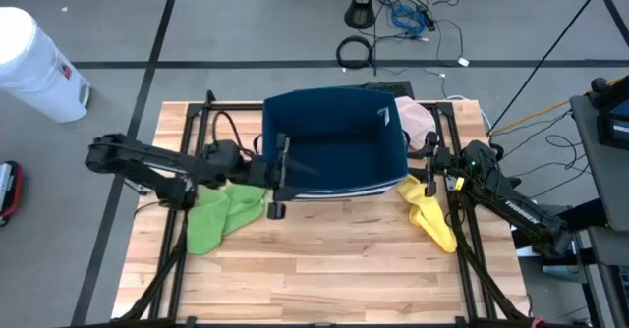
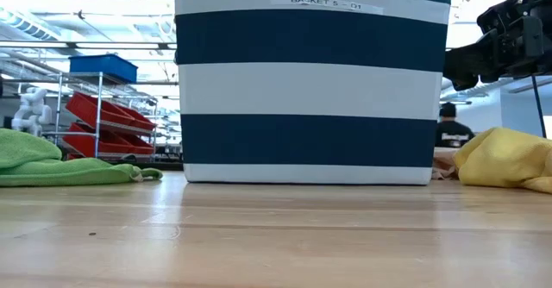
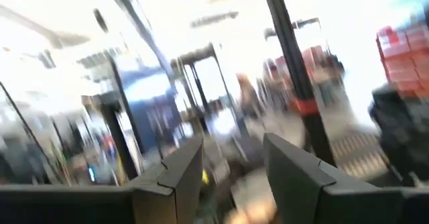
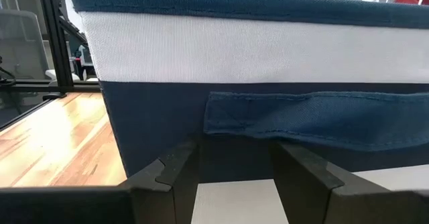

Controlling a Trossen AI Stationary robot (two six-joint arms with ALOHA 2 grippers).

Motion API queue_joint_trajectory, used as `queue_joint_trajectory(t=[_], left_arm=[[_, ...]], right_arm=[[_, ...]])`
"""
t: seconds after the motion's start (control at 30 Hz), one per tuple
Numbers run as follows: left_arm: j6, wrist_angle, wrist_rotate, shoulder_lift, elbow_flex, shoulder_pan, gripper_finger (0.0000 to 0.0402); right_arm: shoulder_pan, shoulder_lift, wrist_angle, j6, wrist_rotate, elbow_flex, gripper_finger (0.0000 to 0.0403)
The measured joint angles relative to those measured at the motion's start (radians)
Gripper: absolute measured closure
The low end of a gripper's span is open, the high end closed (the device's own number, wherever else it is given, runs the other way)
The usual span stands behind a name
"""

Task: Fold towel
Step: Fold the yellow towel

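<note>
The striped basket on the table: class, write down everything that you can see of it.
The basket is a soft fabric bin with broad navy and white bands, a navy rim and a navy strap handle on one side. A label near the top reads "BASKET 5 - 01". It stands upright at the back middle of the wooden table, open at the top, its inside dark blue.

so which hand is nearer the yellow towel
Right. The right hand is just beside the yellow towel, at the basket's right side; the left hand is across the basket.

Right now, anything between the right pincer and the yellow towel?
Nothing visible does. The right pincer sits open at the basket wall's handle; the yellow towel lies on the table just beside it, uncovered.
</note>
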Motion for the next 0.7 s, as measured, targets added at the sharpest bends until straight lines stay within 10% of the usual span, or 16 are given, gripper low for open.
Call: queue_joint_trajectory(t=[0.33,0.7], left_arm=[[0.123,0.36,-0.012,0.021,0.0,0.016,0.0239],[0.2,-0.061,-0.32,-0.198,0.0,0.005,0.0239]], right_arm=[[0.0,0.0,0.0,0.0,0.0,0.0,0.0241],[0.0,0.0,0.0,-0.111,0.001,0.0,0.0241]])
